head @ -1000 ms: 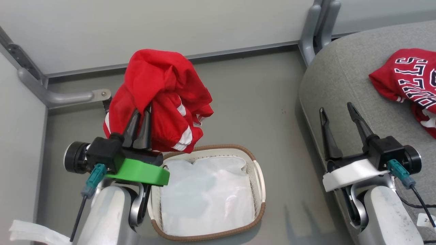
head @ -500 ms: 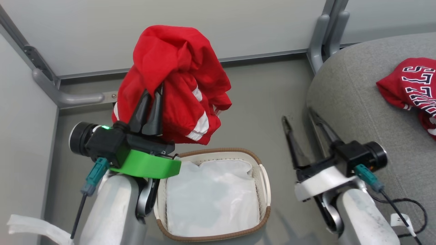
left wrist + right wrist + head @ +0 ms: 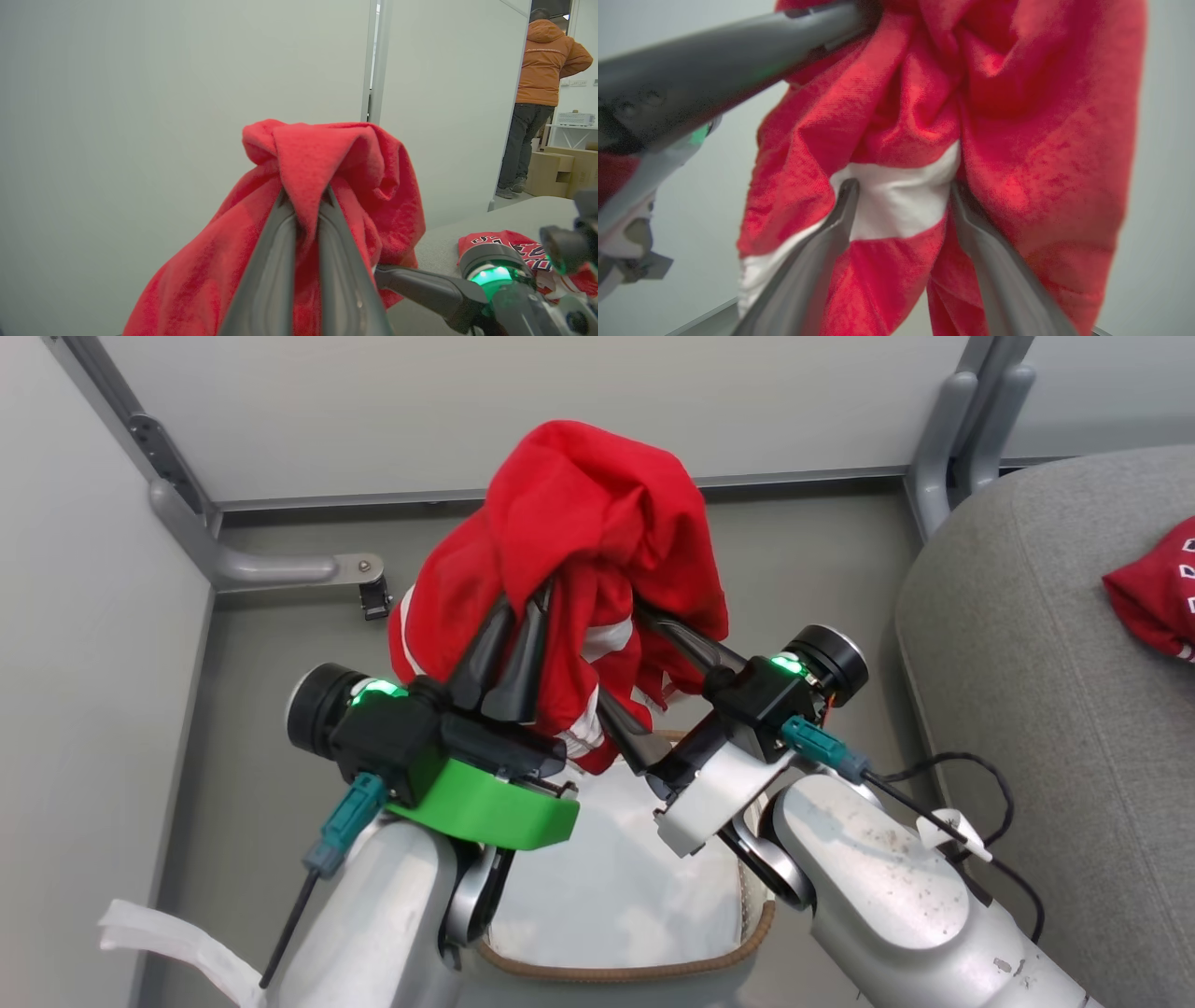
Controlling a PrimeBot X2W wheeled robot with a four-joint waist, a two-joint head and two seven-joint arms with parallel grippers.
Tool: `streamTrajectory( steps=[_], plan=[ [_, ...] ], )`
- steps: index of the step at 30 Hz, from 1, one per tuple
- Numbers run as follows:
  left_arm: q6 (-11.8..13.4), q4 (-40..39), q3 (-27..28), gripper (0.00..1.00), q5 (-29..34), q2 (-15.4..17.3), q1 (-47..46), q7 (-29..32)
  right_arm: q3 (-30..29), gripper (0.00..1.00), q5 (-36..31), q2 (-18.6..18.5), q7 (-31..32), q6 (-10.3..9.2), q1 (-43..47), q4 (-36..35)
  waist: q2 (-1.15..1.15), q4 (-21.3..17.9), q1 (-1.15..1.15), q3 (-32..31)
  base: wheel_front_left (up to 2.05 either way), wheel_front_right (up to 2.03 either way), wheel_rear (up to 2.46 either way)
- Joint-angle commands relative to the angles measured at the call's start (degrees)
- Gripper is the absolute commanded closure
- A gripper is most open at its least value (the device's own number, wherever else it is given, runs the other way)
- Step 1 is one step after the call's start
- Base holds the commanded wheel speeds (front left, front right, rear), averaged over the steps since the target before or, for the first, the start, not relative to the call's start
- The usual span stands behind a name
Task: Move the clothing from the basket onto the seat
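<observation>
My left gripper (image 3: 529, 607) is shut on the bunched red clothing (image 3: 597, 523) and holds it in the air above the basket (image 3: 607, 976). The left wrist view has its fingertips (image 3: 306, 198) pinching a fold of the clothing (image 3: 327, 158). My right gripper (image 3: 621, 658) is open, its two fingers on either side of the hanging lower folds. In the right wrist view those fingers (image 3: 850, 191) straddle a white stripe of the clothing (image 3: 896, 205). The grey seat (image 3: 1027, 691) lies to the right.
A plain white sheet (image 3: 607, 882) lines the basket. Another red lettered jersey (image 3: 1158, 602) lies on the seat. Pale partition walls and grey metal legs (image 3: 952, 439) close off the back and left. A person in an orange jacket (image 3: 546, 60) stands far off.
The head camera has shifted. My right gripper has swung left from beside the seat to the held clothing, fingers now either side of it. My left gripper has carried the clothing rightward.
</observation>
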Motion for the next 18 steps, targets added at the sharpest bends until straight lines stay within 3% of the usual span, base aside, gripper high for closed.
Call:
streamTrajectory(
  steps=[1,5,6,7,8,15,16,18],
  plan=[
    [0.41,-0.11,-0.81,1.0,-0.32,0.14,-1.03,-0.05,0.21,0.0,0.51,-0.32,0.01,-0.08,-0.93,1.03,0.0,1.19,0.0,0.26,0.0,0.0,0.0],
    [0.99,-0.22,-3.72,1.0,-2.07,0.14,-0.9,-0.05,1.27,0.0,2.48,-0.15,0.01,-0.08,-2.93,3.54,0.0,2.58,0.0,0.26,0.0,0.0,0.0],
    [1.14,-0.29,-4.14,1.0,-2.32,0.14,-0.88,-0.05,1.21,0.13,2.72,-0.15,0.01,-0.08,-3.17,3.85,0.0,2.82,0.0,0.25,0.0,0.0,0.0],
    [1.18,-0.27,-4.77,1.0,-2.66,0.15,-0.86,-0.05,1.3,0.82,3.26,-0.16,0.01,-0.08,-3.44,4.06,0.0,3.16,0.0,0.31,0.0,0.0,0.0],
    [1.34,-0.14,-5.13,1.0,-2.83,0.15,-0.89,-0.05,1.53,1.0,3.48,-0.12,0.01,-0.08,-3.69,4.11,0.0,3.33,0.0,0.33,0.0,0.0,0.0],
    [2.02,1.24,-5.11,1.0,-1.81,0.14,-0.7,-0.04,-0.93,1.0,2.58,-0.15,0.01,-0.08,-2.11,2.82,0.0,2.79,0.0,0.52,0.0,0.0,0.0],
    [1.87,1.42,-5.01,0.92,-1.43,0.14,-0.72,-0.04,-1.45,1.0,2.29,-0.15,0.01,-0.08,-1.99,2.48,0.0,2.36,0.0,0.61,0.0,0.0,0.0],
    [1.5,1.71,-4.68,0.08,-0.88,0.14,-0.48,-0.04,-2.66,1.0,1.74,-0.16,0.01,-0.08,-1.19,2.24,0.0,1.12,0.0,0.84,0.0,0.0,0.0]
  ],
)
